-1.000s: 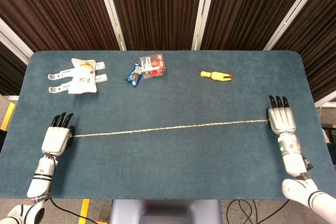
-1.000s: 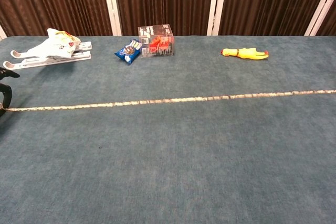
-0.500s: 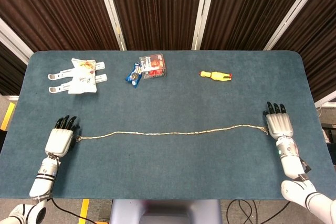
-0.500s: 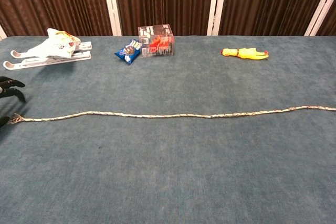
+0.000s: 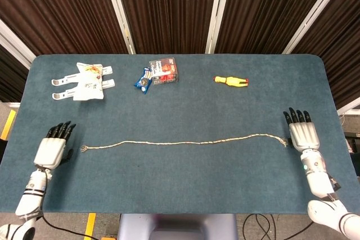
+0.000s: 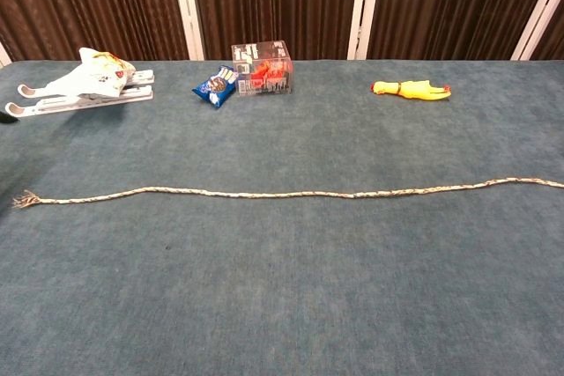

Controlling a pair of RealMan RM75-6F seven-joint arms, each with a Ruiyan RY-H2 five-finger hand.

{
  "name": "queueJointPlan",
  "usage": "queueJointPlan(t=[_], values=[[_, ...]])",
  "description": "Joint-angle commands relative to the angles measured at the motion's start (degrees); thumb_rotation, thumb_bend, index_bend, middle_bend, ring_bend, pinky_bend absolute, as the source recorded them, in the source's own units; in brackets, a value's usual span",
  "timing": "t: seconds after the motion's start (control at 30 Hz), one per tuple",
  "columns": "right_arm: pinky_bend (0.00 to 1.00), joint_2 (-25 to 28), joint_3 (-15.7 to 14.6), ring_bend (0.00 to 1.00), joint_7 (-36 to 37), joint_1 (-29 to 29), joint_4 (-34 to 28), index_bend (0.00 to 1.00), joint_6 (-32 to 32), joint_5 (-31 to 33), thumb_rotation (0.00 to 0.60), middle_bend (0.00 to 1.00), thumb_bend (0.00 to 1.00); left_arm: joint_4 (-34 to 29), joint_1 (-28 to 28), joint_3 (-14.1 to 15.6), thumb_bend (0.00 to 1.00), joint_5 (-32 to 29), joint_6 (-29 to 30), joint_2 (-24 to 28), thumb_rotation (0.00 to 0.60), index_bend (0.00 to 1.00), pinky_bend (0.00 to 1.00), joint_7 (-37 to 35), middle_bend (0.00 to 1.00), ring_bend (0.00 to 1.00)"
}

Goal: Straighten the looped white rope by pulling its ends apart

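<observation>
Now the thin white braided rope point(image 5: 183, 141) lies nearly straight on the blue table point(image 5: 185, 178).
Left hand point(image 5: 49, 152) empty, fingers spread, apart from the rope's end; right hand point(image 5: 303, 136) spread too, seemingly just beside the other end.

Matt blue-green cloth-covered table point(image 6: 291, 288); thin twisted white fibre rope point(image 6: 282, 194), frayed at its left end; glossy yellow rubber chicken toy point(image 6: 411, 89) far right.

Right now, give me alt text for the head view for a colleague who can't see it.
A white rope lies nearly straight across a blue table, both ends free. The left hand and right hand rest open beside its ends, the left one clearly apart from it. Along the far edge sit a white bag, a snack packet, a clear box and a yellow rubber chicken.
</observation>
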Motion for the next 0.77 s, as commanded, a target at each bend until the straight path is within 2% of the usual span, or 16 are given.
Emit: queueJointPlan(t=[0.03,0.23,0.37,0.43,0.53,0.77], values=[[0.00,5.4,-0.9,0.00,2.4,-3.2,-7.6,0.00,5.5,-3.4,0.600,0.00,0.35,-8.0,3.0,0.4,0.43,2.2,5.0,6.7,0.600,0.00,0.13,-5.3,0.00,0.00],[0.00,11.4,-3.6,0.00,6.3,-10.8,-18.1,0.00,20.2,-11.5,0.600,0.00,0.34,-17.0,9.4,4.0,0.43,7.8,15.4,13.4,0.600,0.00,0.10,-9.7,0.00,0.00],[0.00,12.3,-6.7,0.00,6.7,-16.7,-20.4,0.00,29.4,-16.2,0.600,0.00,0.34,-18.4,14.4,6.7,0.43,10.8,22.5,14.6,0.600,0.00,0.08,-8.6,0.00,0.00],[0.00,13.0,-8.5,0.00,4.9,-18.2,-21.0,0.00,30.6,-17.9,0.600,0.00,0.33,-18.4,15.7,8.0,0.43,12.2,23.6,15.5,0.600,0.00,0.07,-5.4,0.00,0.00],[0.00,13.7,-9.1,0.00,4.6,-19.4,-23.0,0.00,32.8,-20.2,0.600,0.00,0.29,-19.2,16.3,8.7,0.43,13.3,23.9,16.3,0.600,0.00,0.06,-4.2,0.00,0.00],[0.00,14.2,-9.5,0.00,5.8,-21.2,-23.2,0.00,36.2,-24.1,0.600,0.00,0.28,-19.7,16.7,7.4,0.43,11.9,23.4,16.3,0.600,0.00,0.06,-2.8,0.00,0.00]])
